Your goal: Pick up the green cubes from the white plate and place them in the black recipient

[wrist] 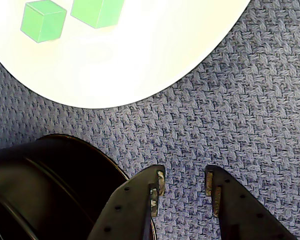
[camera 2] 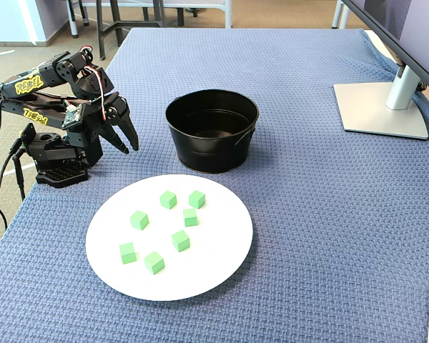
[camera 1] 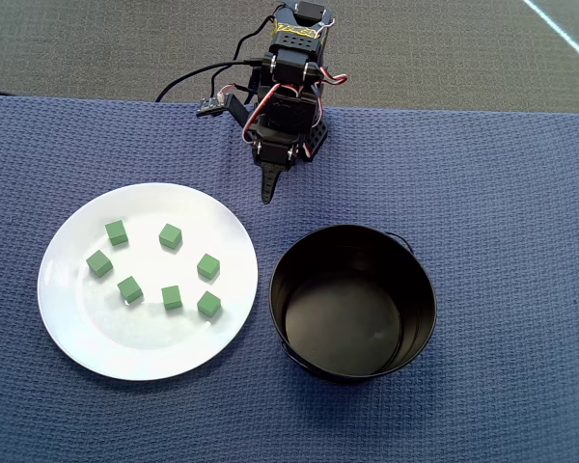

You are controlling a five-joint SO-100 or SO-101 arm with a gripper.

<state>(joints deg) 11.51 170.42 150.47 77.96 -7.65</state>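
My gripper (wrist: 182, 187) hangs empty, jaws apart, above cloth between plate (camera 1: 77, 333) and pot (camera 1: 352, 301). Seven cubes (camera 1: 171, 235) wait on the plate; I'd descend squarely over the nearest.

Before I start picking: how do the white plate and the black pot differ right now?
The white plate is flat and shallow; the black pot is deep with upright walls. The plate holds all seven green cubes; the pot is empty. Both are round, glossy and rest on the blue cloth.
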